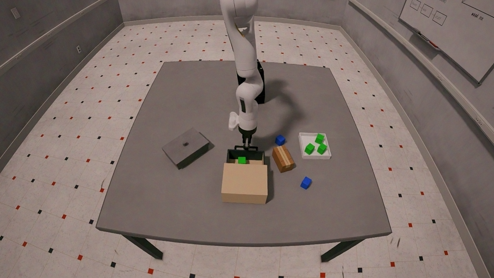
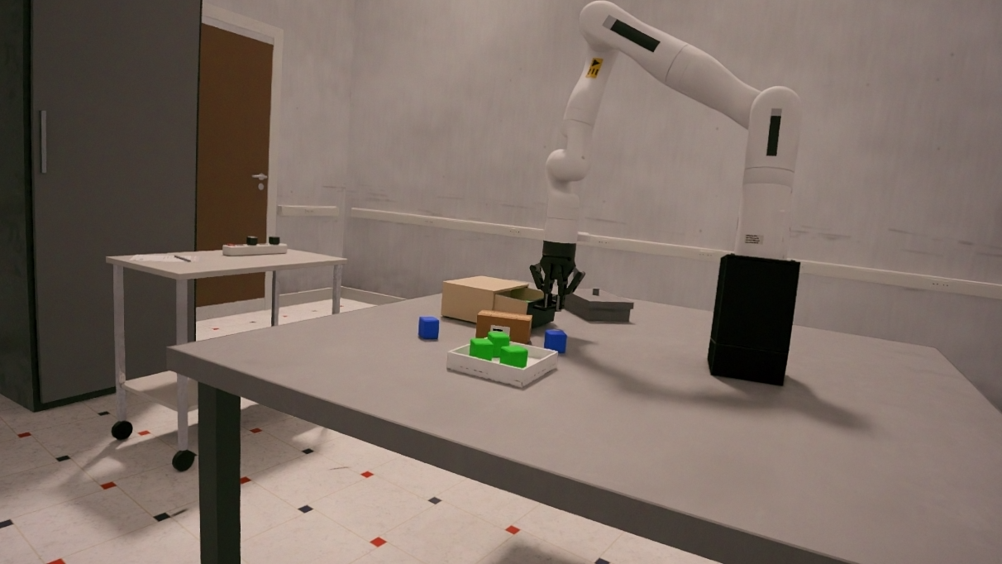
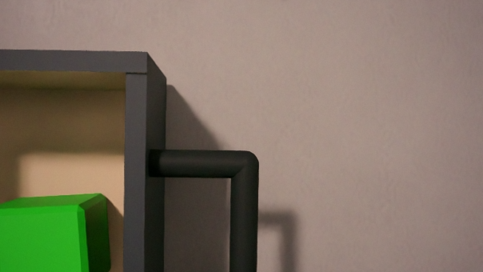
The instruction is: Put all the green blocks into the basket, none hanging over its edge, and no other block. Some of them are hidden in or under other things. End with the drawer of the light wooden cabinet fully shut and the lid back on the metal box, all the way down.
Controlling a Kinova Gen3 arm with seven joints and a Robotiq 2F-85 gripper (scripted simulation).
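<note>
Top view shows the claw slightly open at the handle of the pulled-out drawer, gripping nothing, one green block inside.

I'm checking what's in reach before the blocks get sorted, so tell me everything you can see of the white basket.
The white basket is a shallow, open, four-sided tray with low, straight walls and dark scuffs outside. It sits upright on the grey table, holding three separate green blocks inside its walls. Its material is unclear.
</note>
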